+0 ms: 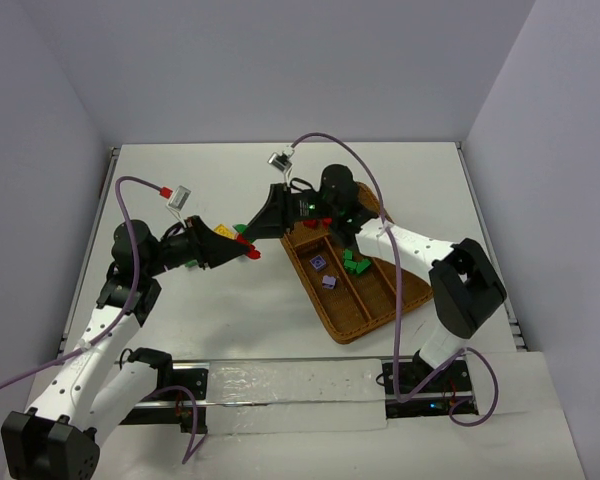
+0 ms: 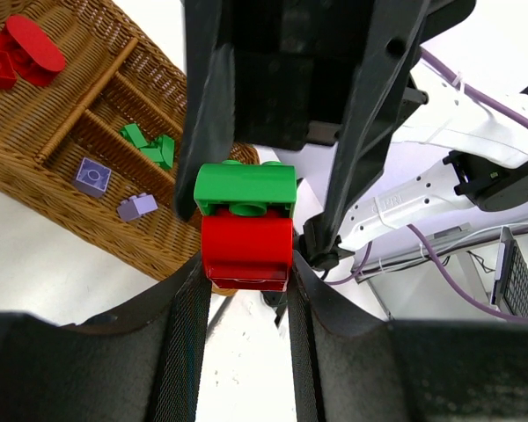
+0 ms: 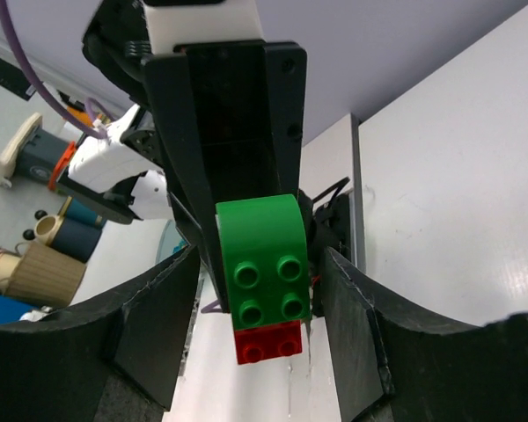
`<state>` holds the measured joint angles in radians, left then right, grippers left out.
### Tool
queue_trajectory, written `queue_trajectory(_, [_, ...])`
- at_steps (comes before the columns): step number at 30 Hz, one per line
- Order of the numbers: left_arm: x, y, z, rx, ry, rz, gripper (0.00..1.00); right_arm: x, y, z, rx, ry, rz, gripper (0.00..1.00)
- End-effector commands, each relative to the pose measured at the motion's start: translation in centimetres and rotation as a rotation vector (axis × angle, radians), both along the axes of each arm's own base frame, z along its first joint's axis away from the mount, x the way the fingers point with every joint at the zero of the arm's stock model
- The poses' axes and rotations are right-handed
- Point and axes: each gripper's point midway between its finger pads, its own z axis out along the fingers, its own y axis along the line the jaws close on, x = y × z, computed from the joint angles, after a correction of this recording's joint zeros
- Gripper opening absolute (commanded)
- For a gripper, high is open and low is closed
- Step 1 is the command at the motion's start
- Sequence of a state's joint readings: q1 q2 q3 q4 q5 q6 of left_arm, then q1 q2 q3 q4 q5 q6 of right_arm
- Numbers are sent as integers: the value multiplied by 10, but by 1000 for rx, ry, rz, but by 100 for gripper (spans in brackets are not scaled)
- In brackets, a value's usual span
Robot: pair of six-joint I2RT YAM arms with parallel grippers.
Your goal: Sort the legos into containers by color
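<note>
My left gripper (image 2: 245,274) is shut on a red lego (image 2: 246,246) with a green lego (image 2: 245,186) stacked on it, held above the table left of the wicker tray (image 1: 342,330). My right gripper (image 3: 262,260) is open, its fingers (image 2: 207,132) flanking the green lego (image 3: 262,255) with small gaps on both sides. The red lego (image 3: 266,341) shows below the green one. In the top view the two grippers meet at the clump (image 1: 248,248). The tray holds red legos (image 2: 22,53) in the crosswise section, purple legos (image 2: 92,176) in one slot and green legos (image 2: 150,145) in the neighbouring slot.
A yellow lego (image 1: 223,232) and a green lego (image 1: 239,228) lie on the table behind the grippers. Another green piece (image 1: 192,264) shows under the left arm. Purple cables arc above both arms. The table's near edge has a metal rail (image 1: 280,380).
</note>
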<state>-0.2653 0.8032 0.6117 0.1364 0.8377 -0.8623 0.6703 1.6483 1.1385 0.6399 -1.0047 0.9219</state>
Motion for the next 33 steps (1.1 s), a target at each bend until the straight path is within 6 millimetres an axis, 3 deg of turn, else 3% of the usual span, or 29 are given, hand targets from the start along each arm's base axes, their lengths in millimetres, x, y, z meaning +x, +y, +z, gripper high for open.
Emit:
queue_trajectory(1, [2,0,19,-15,-76,5,0,-11,7,2,17,-26,56,64])
queue_trajectory(5, [1,1,21,-15,-79,6,0,-11,8,0,13,-22,57,61])
queue_trajectory(7, [1,1,20,-13,-79,6,0,-10,8,0,15,-23,50,46])
queue_trajectory(9, [1,1,20,-12,-78,7,0,-11,7,2,19,-27,48,40])
queue_trajectory(11, [1,1,20,-11,-79,8,0,-12,6,5,24,-32,49,41])
queue_trajectory(15, [0,2,19,-8,-80,10,0,-15,5,9,31,-40,52,60])
queue_trajectory(21, [0,2,19,-4,-81,10,0,-17,3,13,38,-49,51,61])
queue_trajectory(25, [0,2,19,-4,-81,11,0,-18,2,16,44,-57,47,44])
queue_trajectory(30, [0,2,18,0,-78,16,0,-16,-1,17,46,-59,18,10])
queue_trajectory(33, [1,3,16,6,-74,21,0,-12,-6,15,45,-51,-14,4])
